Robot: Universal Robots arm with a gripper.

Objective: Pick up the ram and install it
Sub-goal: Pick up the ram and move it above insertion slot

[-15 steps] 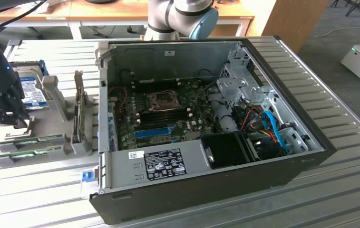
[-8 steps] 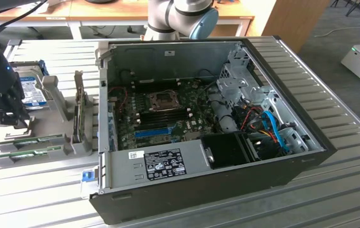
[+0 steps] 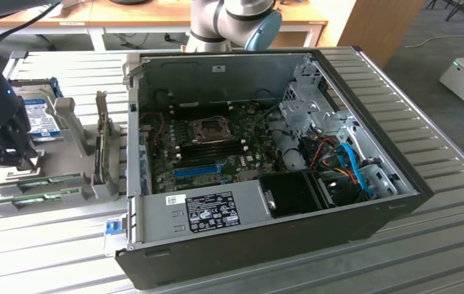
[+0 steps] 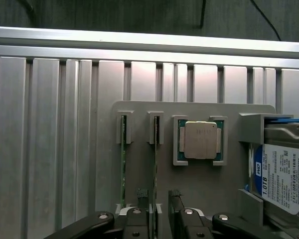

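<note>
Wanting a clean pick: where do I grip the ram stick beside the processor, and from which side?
Pinch the ram across its flat faces, coming down from above: it stands on edge in the holder, its thin top edge free.

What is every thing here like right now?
Ram: on edge in its holder, not picked up.
Second ram: same, alongside.
Gripper: jaws open, lined up with the ram, holding nothing.
Processor chip: flat in its pocket.
Hard drive: in the holder.
Computer case: open, lying on its side.
</note>
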